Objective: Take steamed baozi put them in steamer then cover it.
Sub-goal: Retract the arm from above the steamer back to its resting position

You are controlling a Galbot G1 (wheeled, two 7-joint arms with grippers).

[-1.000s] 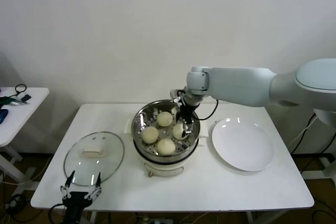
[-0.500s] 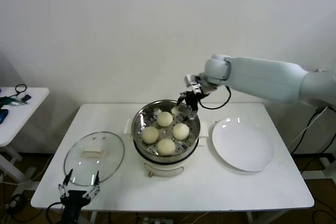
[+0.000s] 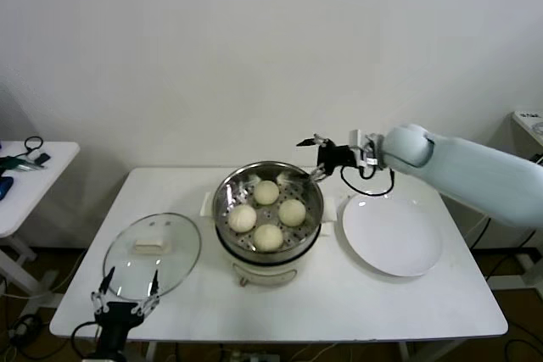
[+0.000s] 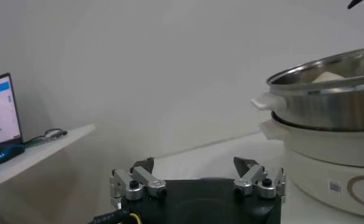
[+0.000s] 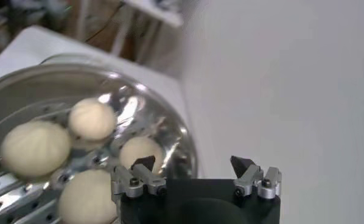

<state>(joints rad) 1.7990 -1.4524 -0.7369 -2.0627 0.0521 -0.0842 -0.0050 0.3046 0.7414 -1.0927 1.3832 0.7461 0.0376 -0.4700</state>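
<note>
While the right gripper hangs empty with its jaws spread wide just beyond the far rim of the steamer, all four steamed baozi sit below and in front of it on the perforated tray, close together, some perhaps touching. They look soft and light, so they need no more handling. What remains, by my judgement, is the cover, which lies flat on the table, well apart from this gripper on the far side of the pot.

The left gripper waits low at the table's near edge, jaws likewise apart and holding nothing, with the cover just ahead of it and the steamer further off to its right. That glass lid is likely stiff, fairly heavy for its size, smooth and breakable; its rim offers little purchase. The cream bar handle on top is the sensible place to pinch, squarely across its narrow width, so the lid hangs level. A white plate lies bare below the right arm.
</note>
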